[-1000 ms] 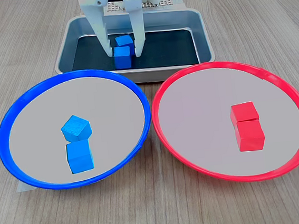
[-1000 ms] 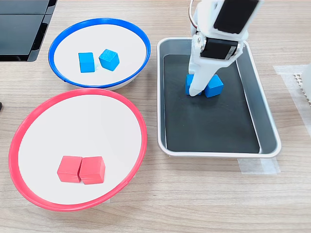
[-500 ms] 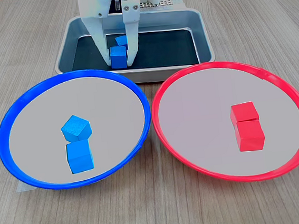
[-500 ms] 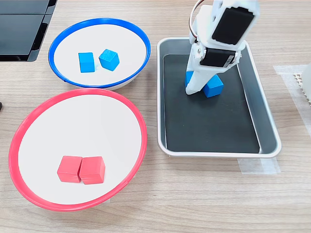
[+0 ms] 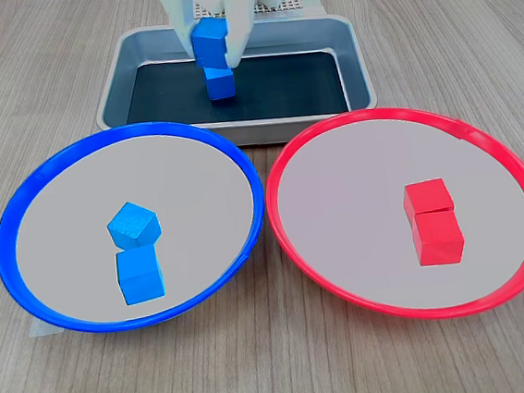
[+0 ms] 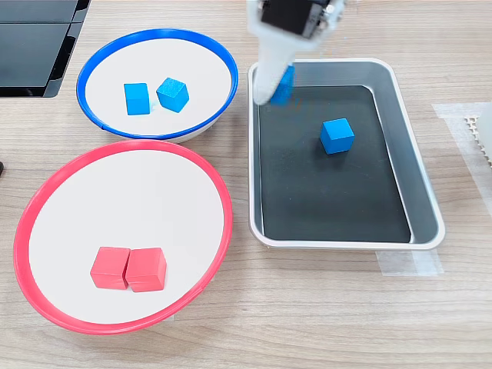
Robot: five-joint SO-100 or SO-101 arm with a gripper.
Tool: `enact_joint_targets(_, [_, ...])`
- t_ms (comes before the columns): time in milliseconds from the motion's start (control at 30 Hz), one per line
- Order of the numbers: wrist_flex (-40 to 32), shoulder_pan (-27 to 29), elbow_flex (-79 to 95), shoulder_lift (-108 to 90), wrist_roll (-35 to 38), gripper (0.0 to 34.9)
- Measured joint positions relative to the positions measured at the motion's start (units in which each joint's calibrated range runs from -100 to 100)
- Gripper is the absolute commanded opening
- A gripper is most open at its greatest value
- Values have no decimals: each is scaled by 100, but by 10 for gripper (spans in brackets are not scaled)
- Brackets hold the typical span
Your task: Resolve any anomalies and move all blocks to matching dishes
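the fingers [image 6: 278, 83] pinch a blue block [image 5: 210, 41] above the tray's [image 6: 424, 201] edge nearest the blue plate [image 6: 223, 58], another blue block [image 6: 337, 135] lying on the tray floor

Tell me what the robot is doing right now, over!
Gripper shut on a blue block, lifted above the tray. One blue block left in tray. Path to blue-rimmed dish looks clear.
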Motion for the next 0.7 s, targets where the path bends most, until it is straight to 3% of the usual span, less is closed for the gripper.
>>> enact_joint_targets(100, [-139, 168, -980, 691, -122, 2])
enact_joint_targets(300, [-1444, 283, -1506, 1833, -171, 3])
enact_joint_targets(467, [-2047, 274, -1724, 2361, -308, 132])
enact_joint_targets(533, [-2088, 274, -1770, 2404, -347, 134])
enact_joint_targets(633, [-2088, 274, -1770, 2404, -366, 169])
enact_joint_targets(700, [-1941, 274, -1770, 2404, -371, 167])
